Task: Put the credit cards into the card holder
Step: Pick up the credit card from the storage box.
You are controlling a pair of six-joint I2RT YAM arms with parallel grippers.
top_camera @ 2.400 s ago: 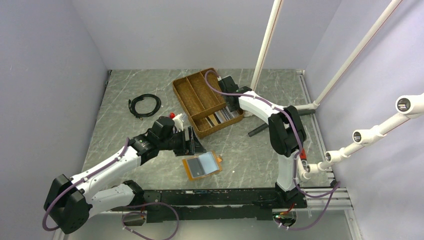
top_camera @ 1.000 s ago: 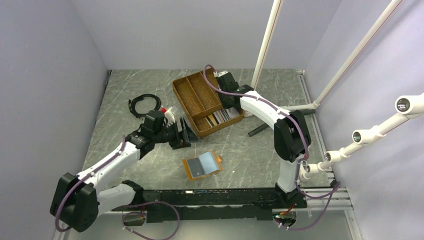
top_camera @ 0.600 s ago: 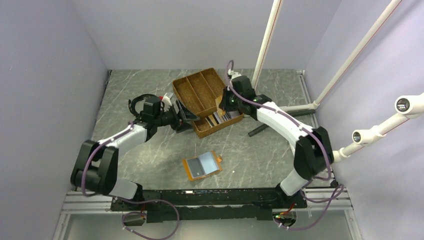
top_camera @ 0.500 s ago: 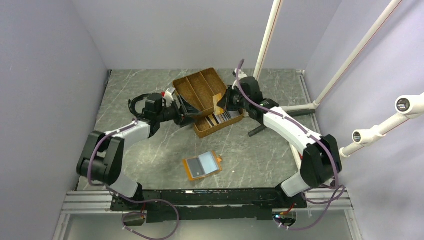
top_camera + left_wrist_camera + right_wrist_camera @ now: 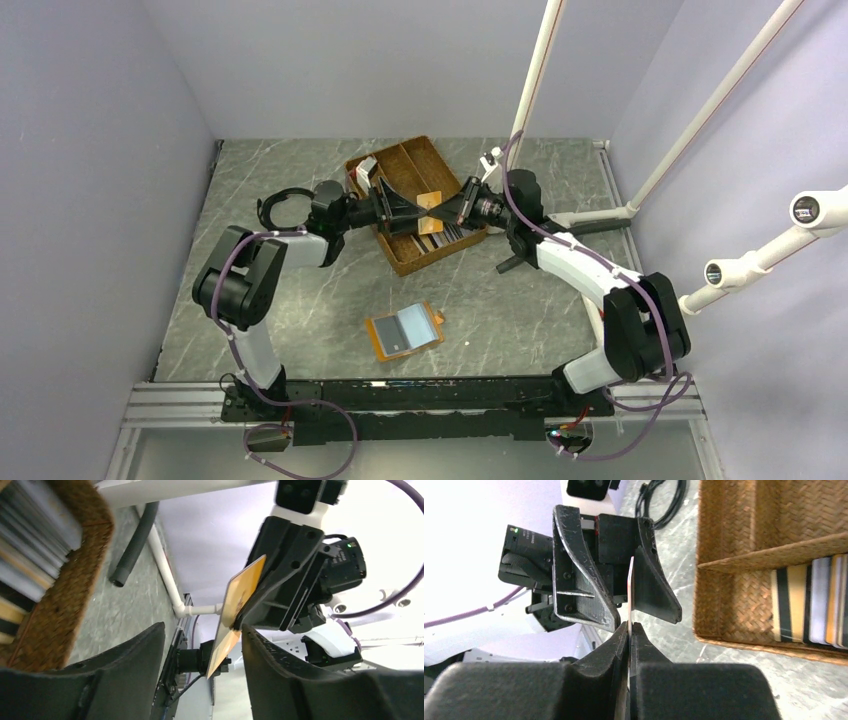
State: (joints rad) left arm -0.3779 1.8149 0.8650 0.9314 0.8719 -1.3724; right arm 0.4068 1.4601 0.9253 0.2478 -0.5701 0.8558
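Note:
My right gripper (image 5: 449, 209) is shut on an orange credit card (image 5: 432, 200) and holds it in the air over the wicker tray (image 5: 400, 160). The card shows edge-on in the right wrist view (image 5: 630, 587), pinched between my right fingers (image 5: 644, 645). My left gripper (image 5: 412, 208) faces it, open, with the card's free end (image 5: 240, 600) between its two fingers, touching neither as far as I can tell. More credit cards (image 5: 447, 229) stand in the tray's near compartment (image 5: 814, 602). The card holder (image 5: 403, 332) lies open on the table, nearer the arm bases.
A coiled black cable (image 5: 283, 206) lies left of the tray. A dark cylinder (image 5: 515, 262) lies right of the tray, beside white pipes (image 5: 590, 214). A white pole (image 5: 535, 80) rises behind the tray.
My right gripper has lifted an orange card out of the tray and turned it leftward. My left gripper has moved from beside the card holder up to the tray, meeting the card.

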